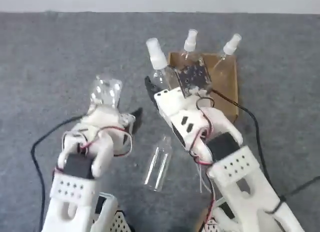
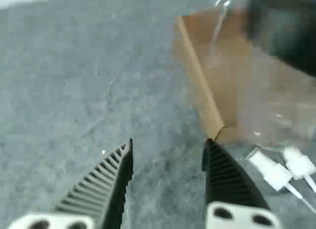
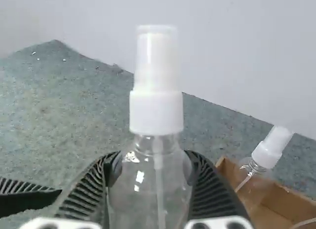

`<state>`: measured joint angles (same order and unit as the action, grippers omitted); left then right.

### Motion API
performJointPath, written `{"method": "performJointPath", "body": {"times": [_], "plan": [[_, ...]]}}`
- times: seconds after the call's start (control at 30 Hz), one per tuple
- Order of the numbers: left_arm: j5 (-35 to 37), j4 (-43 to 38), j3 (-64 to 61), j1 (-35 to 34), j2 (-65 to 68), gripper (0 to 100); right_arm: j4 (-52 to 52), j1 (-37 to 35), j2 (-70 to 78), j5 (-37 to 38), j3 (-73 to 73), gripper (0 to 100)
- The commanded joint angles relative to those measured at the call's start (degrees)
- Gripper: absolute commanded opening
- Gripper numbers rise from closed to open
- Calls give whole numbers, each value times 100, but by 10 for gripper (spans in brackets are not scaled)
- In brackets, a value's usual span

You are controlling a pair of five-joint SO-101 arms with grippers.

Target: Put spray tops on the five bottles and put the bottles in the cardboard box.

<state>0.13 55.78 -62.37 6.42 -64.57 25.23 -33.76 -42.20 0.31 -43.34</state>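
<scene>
My right gripper is shut on a clear bottle that stands upright with a white spray top on it, just left of the cardboard box. Two more topped bottles stand in the box. A bottle without a top lies on the mat between the arms. My left gripper is open over the mat, facing the box corner. Two loose spray tops lie beside it.
A grey mat covers the table, with free room on the left and far side. Something shining with glare sits at the left arm's far end; what it is I cannot tell. Cables trail by both arms.
</scene>
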Motion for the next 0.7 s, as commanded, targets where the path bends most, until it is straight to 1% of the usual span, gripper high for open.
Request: {"method": "performJointPath", "body": {"times": [0.0,0.13,0.23,0.3,0.5,0.67], "plan": [[-18,-202,-470,343,-1284,229,-31,48,593,-105,826,6],[-18,-202,-778,404,-2022,235,505,-356,857,-352,1345,6],[-18,-220,-866,413,-2171,266,980,-716,734,-396,1556,6],[-18,-255,-901,396,-2171,270,1262,-831,585,-396,1600,6],[-26,-255,-963,387,-2180,269,1833,-743,40,-396,1574,6],[-26,-220,-963,404,-2207,269,1965,-505,-101,-387,1600,6]]}}
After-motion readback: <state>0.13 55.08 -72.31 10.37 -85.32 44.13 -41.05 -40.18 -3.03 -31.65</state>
